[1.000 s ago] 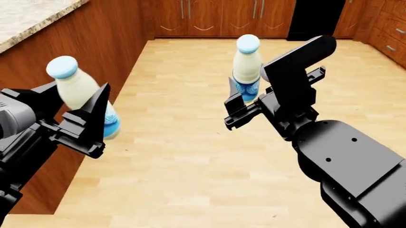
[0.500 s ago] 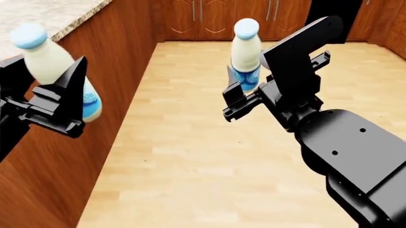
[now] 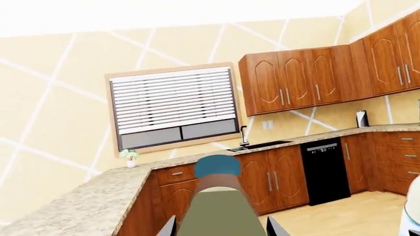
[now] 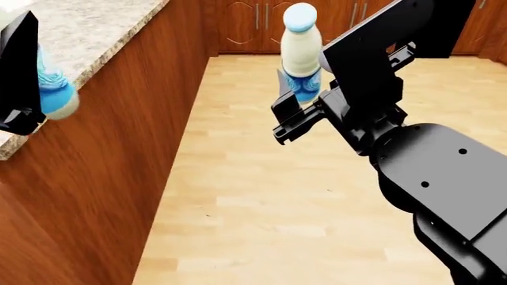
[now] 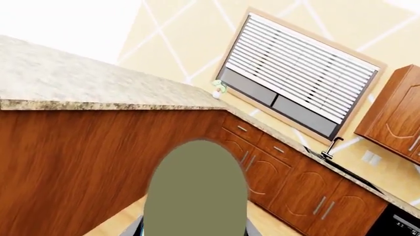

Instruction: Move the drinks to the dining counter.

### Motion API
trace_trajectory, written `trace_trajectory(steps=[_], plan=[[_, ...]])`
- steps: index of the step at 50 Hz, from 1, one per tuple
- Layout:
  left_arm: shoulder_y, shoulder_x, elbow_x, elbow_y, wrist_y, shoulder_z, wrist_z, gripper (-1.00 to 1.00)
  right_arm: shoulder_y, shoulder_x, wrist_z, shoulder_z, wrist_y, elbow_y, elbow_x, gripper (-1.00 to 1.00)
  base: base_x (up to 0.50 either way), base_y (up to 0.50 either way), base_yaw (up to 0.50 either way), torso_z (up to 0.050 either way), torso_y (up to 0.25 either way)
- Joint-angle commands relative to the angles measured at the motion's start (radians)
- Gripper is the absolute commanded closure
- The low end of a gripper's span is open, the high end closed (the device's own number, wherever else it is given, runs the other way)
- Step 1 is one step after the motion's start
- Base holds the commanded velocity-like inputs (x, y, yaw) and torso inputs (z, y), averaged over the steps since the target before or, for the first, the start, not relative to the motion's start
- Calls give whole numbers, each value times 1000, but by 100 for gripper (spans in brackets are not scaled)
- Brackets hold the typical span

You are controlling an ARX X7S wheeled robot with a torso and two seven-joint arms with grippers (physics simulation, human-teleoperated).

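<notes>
Now carrying | left gripper (image 4: 20, 71) and right gripper (image 4: 305, 110) each clenched on a bottle (image 4: 300, 50) | keep upright, lower onto dining counter (image 4: 95, 29) well inside edge.

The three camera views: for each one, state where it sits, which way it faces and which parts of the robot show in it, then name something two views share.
Head view: from the head, down at wood floor; right tool holding a bottle, left tool with its bottle over the granite counter.
Left wrist view: along its bottle toward window, sink, dishwasher; only finger tips show.
Right wrist view: past its bottle at the counter's side.
Shared: both wrist views show the window and a small plant.
</notes>
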Motion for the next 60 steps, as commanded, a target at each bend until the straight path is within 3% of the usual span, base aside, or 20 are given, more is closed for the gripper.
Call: trace_trajectory(steps=[1,28,60], plan=[[-8,-29,-57,1,2,-46,-38,100,10,5,6,10,14,-10,-23,100,-501,67,0,0,0],[61,-27,-38,20,11,-88,0,100,17,8,21,-2,8,-26,-24,100,-500,0,0,0,1],[80,-33,-42,34,23,-80,-2,100,1,29,30,-28,-16,-32,-35,100,-503,199,0,1,1]])
